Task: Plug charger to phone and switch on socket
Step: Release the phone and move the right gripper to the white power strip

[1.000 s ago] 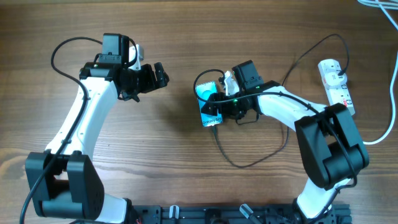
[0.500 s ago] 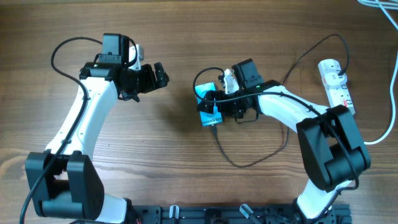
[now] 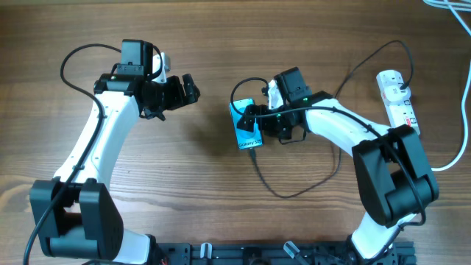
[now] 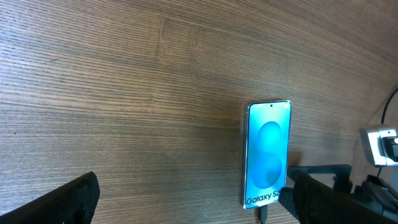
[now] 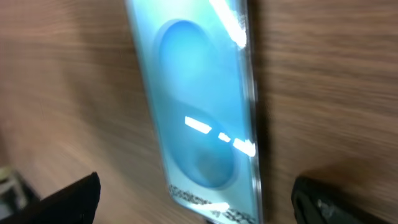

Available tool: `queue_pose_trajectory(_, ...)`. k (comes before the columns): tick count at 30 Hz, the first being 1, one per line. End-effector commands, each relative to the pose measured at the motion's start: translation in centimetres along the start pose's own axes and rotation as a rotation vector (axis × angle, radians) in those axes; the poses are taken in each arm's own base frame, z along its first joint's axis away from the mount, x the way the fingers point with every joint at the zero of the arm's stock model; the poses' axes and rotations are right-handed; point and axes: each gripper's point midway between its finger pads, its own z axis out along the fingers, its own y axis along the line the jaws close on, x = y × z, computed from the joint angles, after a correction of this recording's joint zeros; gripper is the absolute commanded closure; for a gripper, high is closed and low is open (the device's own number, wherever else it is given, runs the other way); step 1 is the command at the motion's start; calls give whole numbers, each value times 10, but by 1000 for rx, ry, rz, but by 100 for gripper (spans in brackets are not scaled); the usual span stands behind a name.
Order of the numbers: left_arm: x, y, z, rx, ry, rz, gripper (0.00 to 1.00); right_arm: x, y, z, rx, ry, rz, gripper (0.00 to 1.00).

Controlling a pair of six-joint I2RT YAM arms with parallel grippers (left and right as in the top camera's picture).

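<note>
On the wooden table [image 3: 221, 44], phone [image 3: 244, 126] points text-end toward robot.

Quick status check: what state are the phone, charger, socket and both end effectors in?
phone: lying flat, face up, screen lit.
charger: tip at the phone's bottom edge, looks plugged in; cable runs to the socket.
socket: switch position too small to tell.
left end effector: open, empty, apart from the phone.
right end effector: open, over the phone, holding nothing.
</note>
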Motion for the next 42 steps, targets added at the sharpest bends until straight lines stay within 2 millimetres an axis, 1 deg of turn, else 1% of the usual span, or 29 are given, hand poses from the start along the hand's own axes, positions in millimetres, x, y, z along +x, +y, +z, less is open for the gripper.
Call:
queue_pose_trajectory(1, -1, 4, -2, -13, -10, -13, 0, 3, -53, 0, 266, 17, 74, 0)
queue_pose_trajectory(4, -1, 4, -2, -13, -10, -13, 0, -1, -51, -25, 360, 44, 85, 0)
queue_pose_trajectory(6, -1, 4, -2, -13, -10, -13, 0, -4, -51, -44, 438, 60, 67, 0)
queue_pose_trajectory(9, -1, 4, -2, -13, -10, -13, 0, -7, -60, -78, 597, 56, 65, 0)
queue_pose_trajectory(10, -1, 4, -2, -13, -9, -13, 0, -8, -65, -89, 655, 52, 73, 0)
queue_pose_trajectory(12, -1, 4, -2, -13, -10, -13, 0, -8, -78, -105, 741, 45, 94, 0)
queue_pose_trajectory(14, -1, 4, -2, -13, -10, -13, 0, -7, -97, -122, 822, 28, 164, 0)
queue_pose_trajectory(18, -1, 4, -2, -13, -10, -13, 0, -12, -125, -141, 835, 10, 275, 0)
queue_pose_trajectory(22, -1, 4, -2, -13, -9, -13, 0, -16, -161, -164, 822, -10, 415, 0)
queue_pose_trajectory(23, -1, 4, -2, -13, -9, -13, 0, -17, -169, -170, 821, -17, 445, 0)
queue_pose_trajectory(24, -1, 4, -2, -13, -10, -13, 0, -17, -183, -179, 818, -27, 496, 0)
queue_pose_trajectory(31, -1, 4, -2, -13, -9, -13, 0, -14, -239, -215, 787, -93, 697, 0)
queue_pose_trajectory(34, -1, 4, -2, -13, -9, -13, 0, -13, -253, -223, 748, -114, 761, 0)
queue_pose_trajectory(37, -1, 4, -2, -13, -9, -13, 0, -7, -268, -233, 736, -124, 815, 0)
queue_pose_trajectory(40, -1, 4, -2, -13, -9, -13, 0, -7, -285, -244, 731, -136, 786, 0)
queue_pose_trajectory(42, -1, 4, -2, -13, -10, -13, 0, -7, -296, -251, 728, -158, 799, 0)
